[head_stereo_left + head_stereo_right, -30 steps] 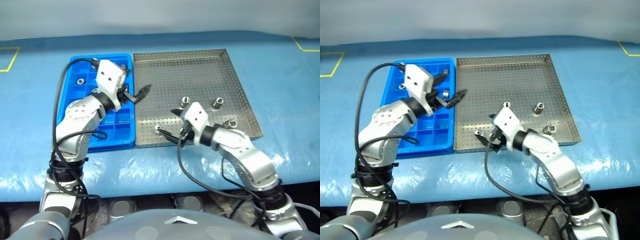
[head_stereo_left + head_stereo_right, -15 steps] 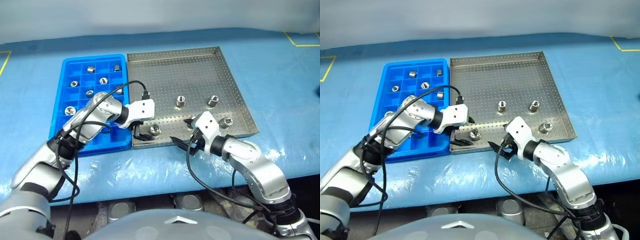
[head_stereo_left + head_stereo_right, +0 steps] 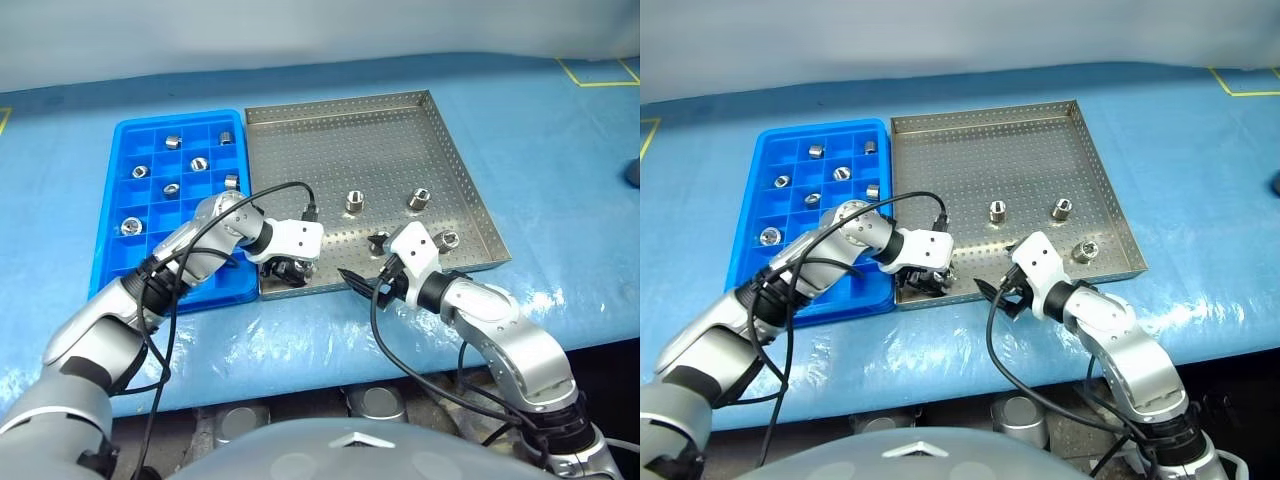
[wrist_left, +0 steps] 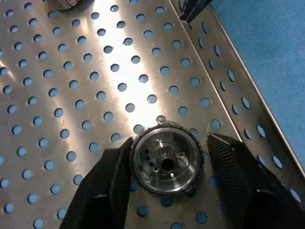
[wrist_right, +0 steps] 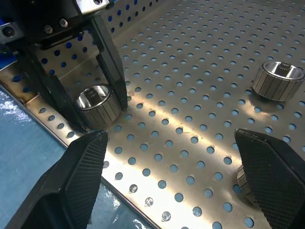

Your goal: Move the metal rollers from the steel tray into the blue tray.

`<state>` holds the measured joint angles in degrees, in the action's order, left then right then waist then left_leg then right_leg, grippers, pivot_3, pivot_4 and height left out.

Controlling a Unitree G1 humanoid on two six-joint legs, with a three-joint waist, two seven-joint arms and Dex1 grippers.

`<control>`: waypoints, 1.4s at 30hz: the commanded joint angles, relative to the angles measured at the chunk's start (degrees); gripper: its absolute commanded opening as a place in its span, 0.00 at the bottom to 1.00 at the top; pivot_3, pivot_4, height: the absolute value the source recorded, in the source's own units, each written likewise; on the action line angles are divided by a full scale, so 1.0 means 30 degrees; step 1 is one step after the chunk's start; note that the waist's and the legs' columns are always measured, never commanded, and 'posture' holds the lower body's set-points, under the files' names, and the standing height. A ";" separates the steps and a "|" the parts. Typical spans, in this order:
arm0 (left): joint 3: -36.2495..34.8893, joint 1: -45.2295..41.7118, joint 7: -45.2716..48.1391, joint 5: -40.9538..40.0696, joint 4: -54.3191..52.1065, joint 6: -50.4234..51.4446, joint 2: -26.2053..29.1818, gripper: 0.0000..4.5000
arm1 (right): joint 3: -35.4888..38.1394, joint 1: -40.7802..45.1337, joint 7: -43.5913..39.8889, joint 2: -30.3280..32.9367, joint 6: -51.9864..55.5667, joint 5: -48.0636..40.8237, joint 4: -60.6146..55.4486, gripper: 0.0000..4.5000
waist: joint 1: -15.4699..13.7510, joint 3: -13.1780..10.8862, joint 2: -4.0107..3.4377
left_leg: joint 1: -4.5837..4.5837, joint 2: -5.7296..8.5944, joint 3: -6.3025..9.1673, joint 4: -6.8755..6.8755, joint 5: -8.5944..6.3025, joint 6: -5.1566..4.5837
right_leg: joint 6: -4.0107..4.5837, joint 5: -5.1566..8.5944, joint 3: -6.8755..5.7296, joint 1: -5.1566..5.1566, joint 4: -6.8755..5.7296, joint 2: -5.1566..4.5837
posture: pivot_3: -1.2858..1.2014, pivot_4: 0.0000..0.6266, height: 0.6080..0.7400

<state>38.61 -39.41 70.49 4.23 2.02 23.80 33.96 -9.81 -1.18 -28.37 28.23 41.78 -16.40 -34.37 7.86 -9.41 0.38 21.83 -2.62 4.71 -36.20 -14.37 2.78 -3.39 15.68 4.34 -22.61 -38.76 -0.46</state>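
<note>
The left gripper [image 4: 164, 167] has swung down from above the bright blue plastic grid tray [image 3: 112, 262] to the near left corner of the large grey perforated steel tray [image 3: 350, 130], and its 2 black fingers [image 4: 112, 179] now straddle 1 small shiny hollow metal roller [image 4: 166, 160] standing on end there. The fingers have narrowed around it; 1 looks to touch the roller's side while the other stands just off it, so the grip seems to be closing rather than made, and the roller sits on the tray floor. That sets up the next lift toward the blue tray, where about 7 rollers already lie in separate compartments. 4 more rollers [image 3: 354, 200] remain further along the steel tray.

The right gripper [image 5: 176, 181] has stayed at the near rim, fingers wide apart and empty. Its wrist view shows the left fingers flanking the roller from the side, which the head views blur; the left wrist view alone shows the small gap
</note>
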 commanded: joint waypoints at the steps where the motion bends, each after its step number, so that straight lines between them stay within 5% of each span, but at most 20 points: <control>1: -0.1620 0.0379 -0.0410 -0.0468 -0.1403 0.0559 0.0157 0.38 | -0.0053 0.0485 -0.0100 -0.0114 -0.0341 -0.0109 -0.0520 1.00 | -0.0004 0.0000 0.0000 | 0.0000 0.0000 0.0000 -0.0001 0.0000 0.0000 | 0.0000 0.0000 0.0001 0.0000 -0.0001 0.0000 | 0.45 0.24 1.00; 6: -0.5448 0.1458 -0.3580 -0.1749 -0.3086 0.2840 -0.0874 0.38 | -0.0624 0.1406 -0.0288 -0.0345 -0.0388 -0.0041 -0.0200 1.00 | -0.0139 -0.0001 0.0000 | 0.0001 -0.0003 0.0006 -0.0007 0.0001 -0.0001 | 0.0000 -0.0001 -0.0003 -0.0002 -0.0011 -0.0001 | 0.47 0.24 1.00; 13: -1.2288 0.5073 -1.1753 -0.2247 -0.7309 0.6316 -0.4527 0.38 | -0.2133 0.3489 -0.0977 -0.1173 -0.0838 0.0074 0.0839 1.00 | -0.0361 0.0002 -0.0004 | -0.0015 -0.0007 0.0016 -0.0016 -0.0001 -0.0004 | 0.0031 -0.0021 -0.0009 0.0008 -0.0030 -0.0003 | 0.49 0.24 1.00; 19: -1.5831 0.8531 -1.7173 -0.1723 -1.1480 0.7317 -0.7273 0.38 | -0.3303 0.5393 -0.1791 -0.2268 -0.1437 0.0069 0.2148 1.00 | -0.0832 0.0003 -0.0002 | -0.0015 -0.0006 0.0035 -0.0025 0.0010 0.0017 | 0.0101 -0.0065 -0.0039 0.0021 -0.0038 -0.0016 | 0.51 0.24 1.00; 30: -1.6084 1.2945 -2.1732 -0.0557 -1.3104 0.7163 -0.9482 0.38 | -0.4575 0.6760 -0.2993 -0.3141 -0.2236 0.0177 0.3390 1.00 | -0.1980 0.0010 0.0009 | -0.0027 0.0006 0.0046 -0.0025 0.0033 0.0059 | 0.0099 -0.0071 -0.0067 0.0041 -0.0034 -0.0037 | 0.54 0.24 1.00; 40: -1.5973 1.3238 -2.3176 -0.0173 -1.1848 0.8969 -0.9385 0.38 | -0.4299 0.6381 -0.2845 -0.3056 -0.2236 0.0250 0.3211 1.00 | -0.2015 0.0010 0.0009 | -0.0037 0.0004 0.0061 0.0011 0.0068 0.0121 | 0.0099 -0.0070 -0.0082 0.0038 -0.0033 -0.0030 | 0.53 0.24 1.00; 42: -1.5994 1.3119 -2.3140 -0.0327 -1.1787 0.9263 -0.9371 0.54 | -0.4117 0.6190 -0.2663 -0.3053 -0.2185 0.0219 0.3043 1.00 | -0.1964 0.0010 0.0010 | -0.0036 0.0004 0.0062 0.0013 0.0070 0.0124 | 0.0099 -0.0070 -0.0083 0.0038 -0.0033 -0.0031 | 0.52 0.24 1.00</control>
<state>-9.00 0.78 1.31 3.36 -32.39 51.01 5.65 -23.56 17.54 -36.91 19.36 36.32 -15.58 -23.18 1.97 -9.37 0.41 21.73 -2.61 4.90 -36.16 -14.17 3.15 -3.09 15.47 4.09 -22.49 -38.85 -0.56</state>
